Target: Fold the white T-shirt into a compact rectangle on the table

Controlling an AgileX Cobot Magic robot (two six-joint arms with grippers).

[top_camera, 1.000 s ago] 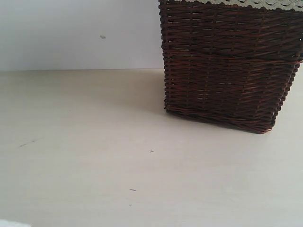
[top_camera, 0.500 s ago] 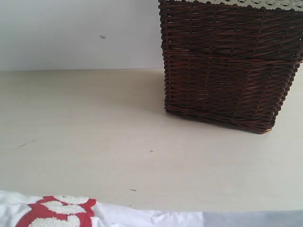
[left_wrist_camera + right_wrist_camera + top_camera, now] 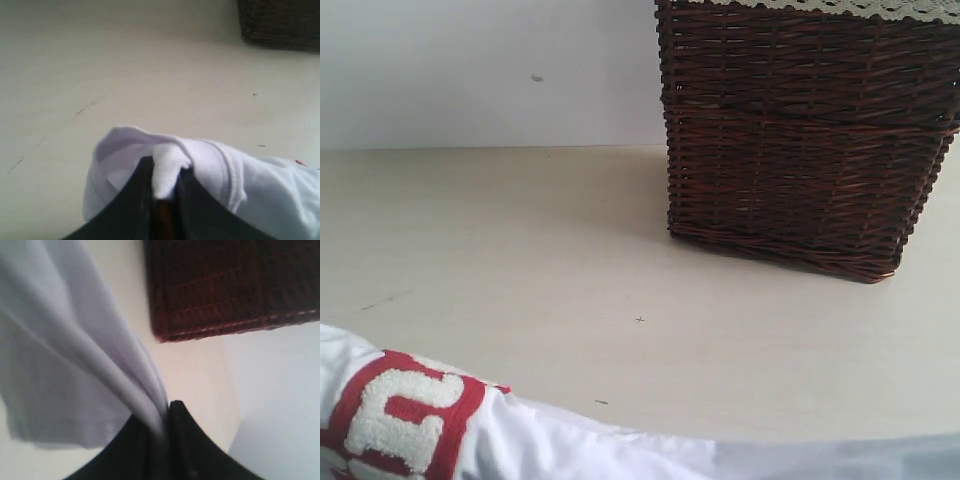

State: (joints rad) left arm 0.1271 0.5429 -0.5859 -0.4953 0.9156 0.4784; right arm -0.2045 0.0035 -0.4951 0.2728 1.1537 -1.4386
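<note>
Left gripper (image 3: 164,176) and right gripper (image 3: 167,414) are each clamped on the white T-shirt (image 3: 570,450). Its span runs nine to three o'clock. The table (image 3: 520,250) lies open toward twelve, with the basket (image 3: 800,140) at one.

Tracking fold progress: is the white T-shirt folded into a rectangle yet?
Not yet: the white T-shirt hangs bunched, pinched in the left gripper and right gripper.

The T-shirt (image 3: 550,445) is white with fuzzy white lettering (image 3: 390,428) on a red band (image 3: 460,405), the tabletop (image 3: 520,250) pale beige with dark scuffs (image 3: 639,320), the basket (image 3: 800,130) dark brown wicker, its liner (image 3: 840,6) seemingly cream lace.
</note>
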